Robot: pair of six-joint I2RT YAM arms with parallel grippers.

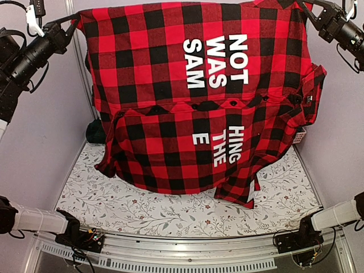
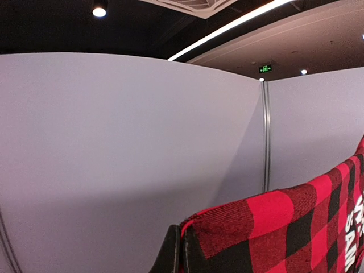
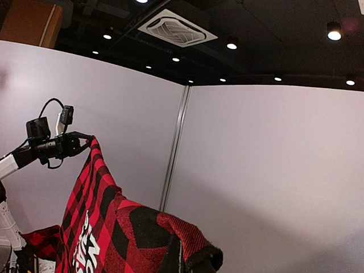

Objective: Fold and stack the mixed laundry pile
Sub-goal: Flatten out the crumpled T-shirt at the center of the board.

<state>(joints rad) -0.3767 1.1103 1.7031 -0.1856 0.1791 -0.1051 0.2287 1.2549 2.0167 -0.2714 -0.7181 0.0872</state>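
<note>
- Step in hand: the shirt [image 1: 170, 85] is hoisted and stretched out, apparently to be laid flat; no fold is made yet.
- Left fingers [image 2: 170, 253]: pressed together on the shirt's upper left corner, high at the far left.
- Right fingers [image 1: 310, 11]: pinching the upper right corner, high at the far right. In the right wrist view the cloth bunches over them.
- Position: the shirt hangs as a taut sheet between the two grips. Its lower edge droops to the bench [image 1: 170, 219] at mid-depth, and a sleeve trails at the near right.
- Axis: the held edge runs left to right. The white lettering lies sideways with letter tops to the right, so the collar-to-hem axis probably runs left to right too, collar end right.
- Next move: probably lowering both arms together, keeping the top edge level and tight, so the cloth settles flat rather than crumpling onto the part already down.
- A dark green piece [image 1: 95, 132] shows at the far left, behind the shirt.
</note>
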